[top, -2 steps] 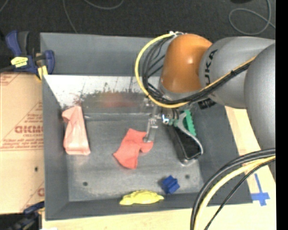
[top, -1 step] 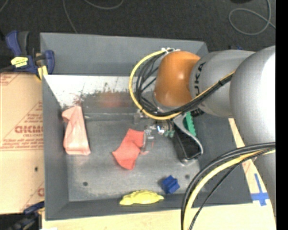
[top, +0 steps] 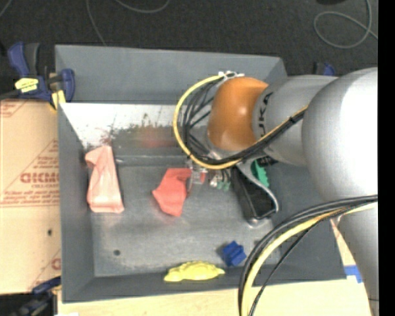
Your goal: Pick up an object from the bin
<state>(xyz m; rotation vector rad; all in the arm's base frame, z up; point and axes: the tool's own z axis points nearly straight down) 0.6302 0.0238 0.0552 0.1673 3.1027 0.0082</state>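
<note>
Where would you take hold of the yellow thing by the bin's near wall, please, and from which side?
Probably across the middle of the yellow thing, from straight above. It lies flat and long, left to right, close along the bin's near wall, so a sideways approach looks blocked. A blue piece crowds its right end, so avoid that end.

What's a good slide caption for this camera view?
Robot gripper low in the grey bin beside a crumpled red piece; pink bag, blue piece and yellow lump lie apart.
</note>
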